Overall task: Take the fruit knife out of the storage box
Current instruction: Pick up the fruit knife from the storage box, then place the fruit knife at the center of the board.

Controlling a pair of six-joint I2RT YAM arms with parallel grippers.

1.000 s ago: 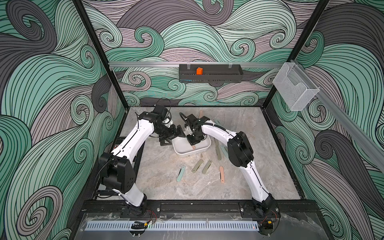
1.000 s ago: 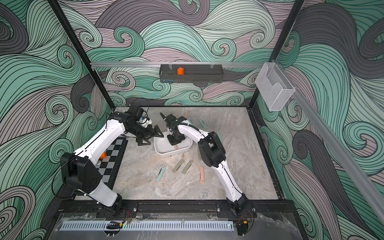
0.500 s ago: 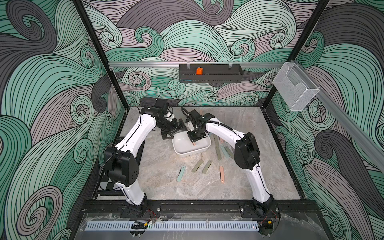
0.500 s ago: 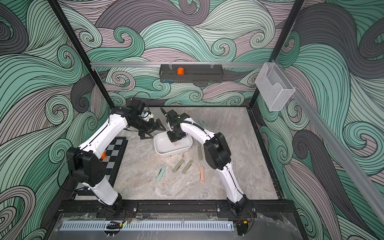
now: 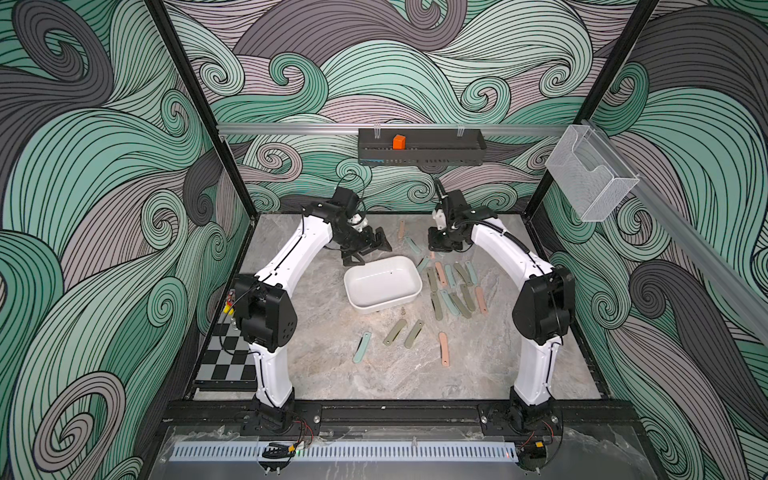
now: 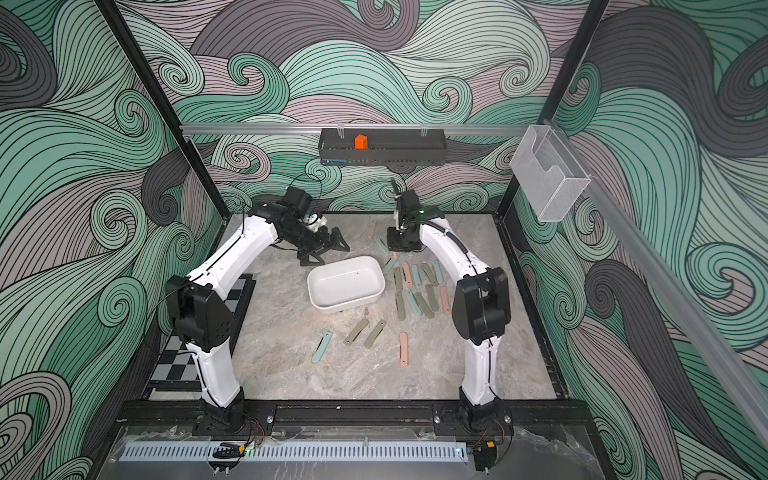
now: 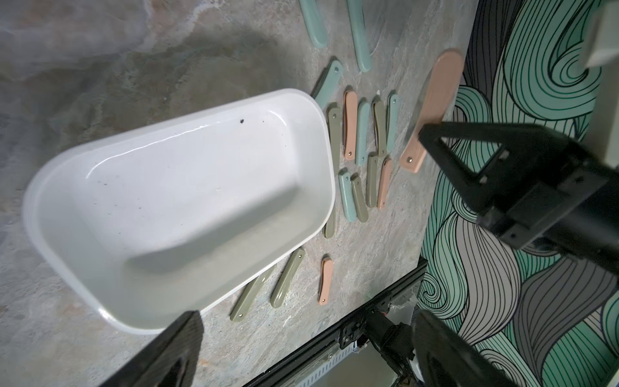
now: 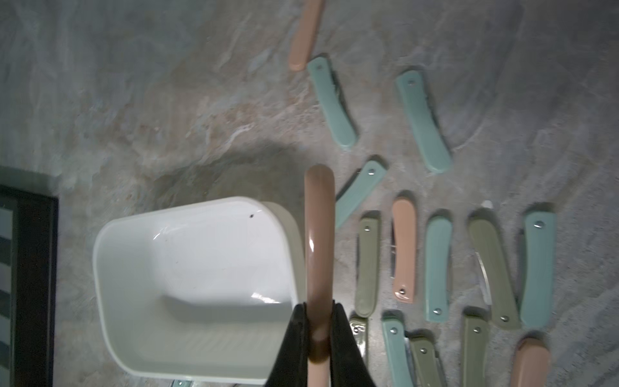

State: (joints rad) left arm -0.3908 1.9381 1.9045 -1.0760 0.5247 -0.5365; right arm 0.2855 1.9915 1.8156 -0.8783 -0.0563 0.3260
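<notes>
At the left edge a checkerboard mat [image 5: 226, 361] lies half under the left arm [image 5: 291, 257], which leaves only a thin strip of table [image 5: 332, 374] along that wall. The left gripper [image 5: 368, 252] hangs just beyond the far left corner of the storage box [image 5: 388, 303], jaws spread wide and holding nothing. In the left wrist view both of its fingers are cut off by the frame. The white box sits mid-table at a slight angle, its glossy floor showing a few dark specks. There is bare marble on its left side and a broad free stretch in front, broken only by four loose knives [image 5: 394, 331]. On the back wall above, a black slotted tray [image 5: 419, 151] carries an orange block [image 5: 399, 142]. Right of the box the room tightens, as rows of folded knives [image 5: 451, 276] begin just beside its right wall, and one olive handle is partly hidden behind the rim. The right gripper [image 8: 318, 306] hovers past the box's far right corner, outside the box, clamped narrowly on the pink fruit knife [image 8: 318, 234]. In both top views the gripper covers nearly all of that knife, and the right wrist view crops its near end. The right arm [image 5: 498, 253] arches over the gap between the knife rows and the right wall, where a clear wire basket [image 5: 590, 178] hangs high.
</notes>
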